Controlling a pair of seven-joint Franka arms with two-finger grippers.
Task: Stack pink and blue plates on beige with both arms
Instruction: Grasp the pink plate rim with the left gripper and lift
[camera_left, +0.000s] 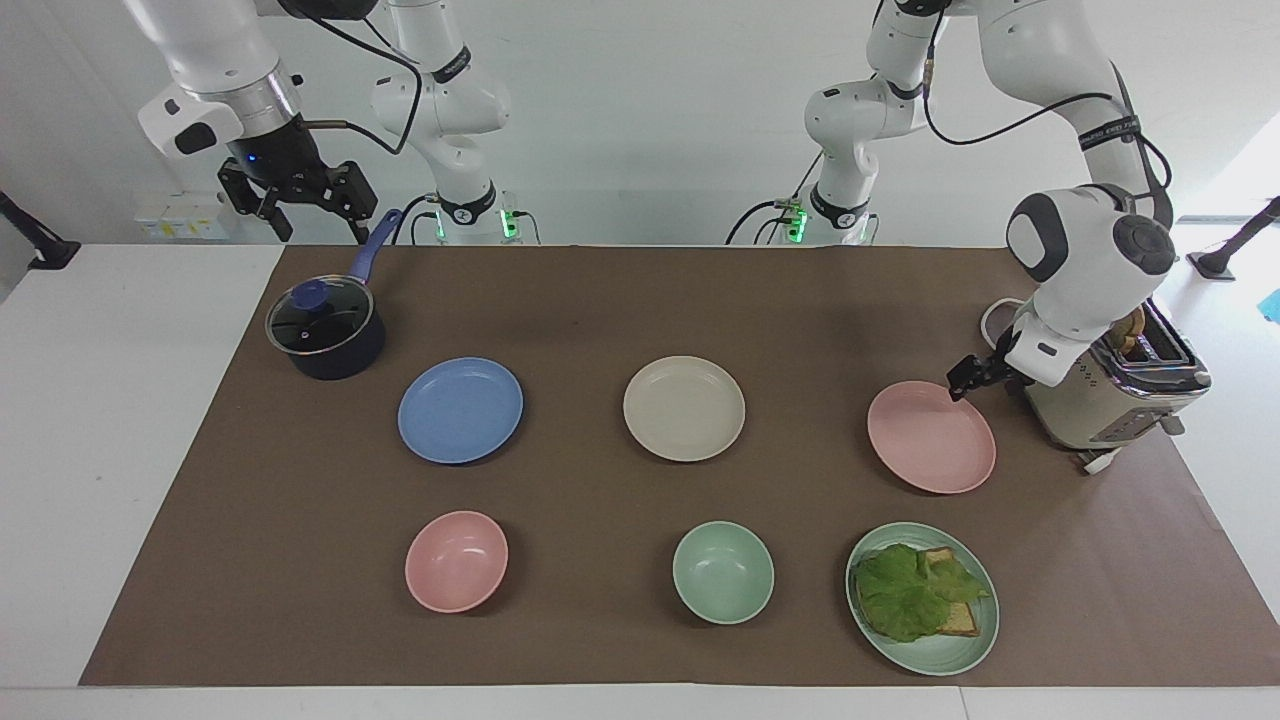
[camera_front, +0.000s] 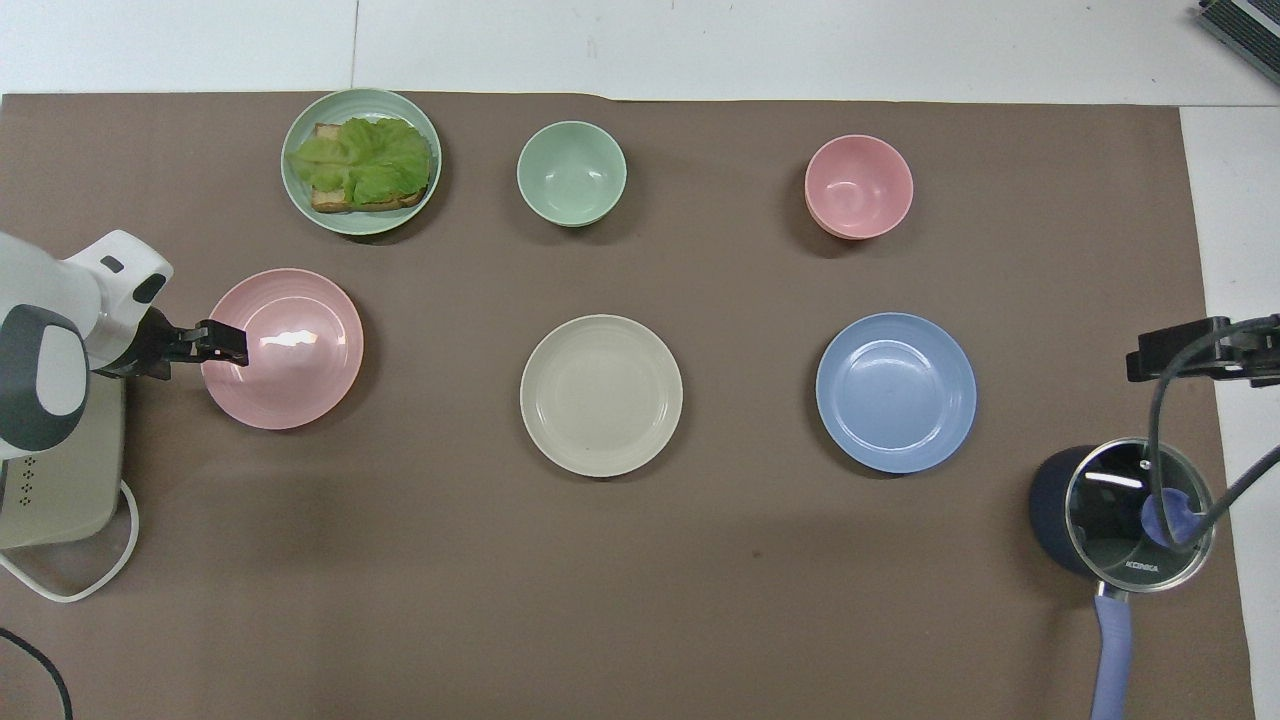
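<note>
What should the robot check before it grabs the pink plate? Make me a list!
1. Left gripper at the rim of the round pale pink plate: ok.
2. Left gripper open: ok.
3. Rim between its fingers: cannot tell.
4. Round cream-beige plate bare, ready for stacking: ok.
5. Round blue plate bare: ok.
6. Right gripper waits open above the lidded dark pot, away from the plates: ok.
</note>
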